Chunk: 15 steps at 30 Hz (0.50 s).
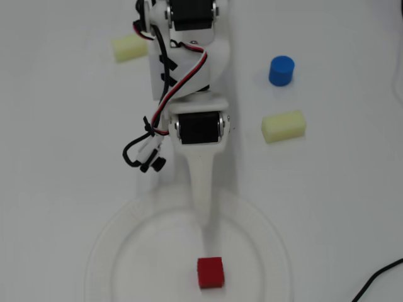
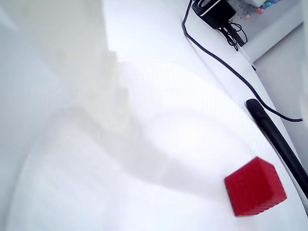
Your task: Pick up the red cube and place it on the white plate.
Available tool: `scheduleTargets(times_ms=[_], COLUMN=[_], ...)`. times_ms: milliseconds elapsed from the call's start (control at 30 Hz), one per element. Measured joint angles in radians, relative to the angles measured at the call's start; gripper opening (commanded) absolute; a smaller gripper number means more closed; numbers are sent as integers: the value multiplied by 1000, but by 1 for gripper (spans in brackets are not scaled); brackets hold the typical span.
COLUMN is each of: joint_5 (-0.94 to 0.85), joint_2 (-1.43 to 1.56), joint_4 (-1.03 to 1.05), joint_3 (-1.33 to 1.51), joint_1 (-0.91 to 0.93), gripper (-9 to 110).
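The red cube [image 1: 210, 272] lay free on the white plate [image 1: 119, 251], just beyond my gripper [image 1: 208, 236]; whether its fingers were parted or closed, I could not tell. I judged the cube light, stiff and ribbed; its opposite flat faces offered the best hold.

1. A plain white table [image 1: 327, 207] fills the whole overhead view, evenly lit, with soft shadows only.
2. A thin black cable [image 1: 378, 282] curls in at the lower right corner of the overhead view.
3. In the wrist view, a black cable [image 2: 226, 65] runs from the top centre down toward the right edge.
4. A black plug or adapter [image 2: 214, 10] sits at the top of the wrist view.
5. A grey floor strip [image 2: 288, 62] shows at the upper right there.
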Motion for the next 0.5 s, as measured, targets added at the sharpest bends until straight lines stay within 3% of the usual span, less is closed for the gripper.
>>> scheduleTargets(times_ms=[267, 500], joint_5=[58, 2], joint_2=[236, 753], joint_4=[212, 339], joint_3=[38, 373], joint_1=[37, 26], gripper=[45, 45])
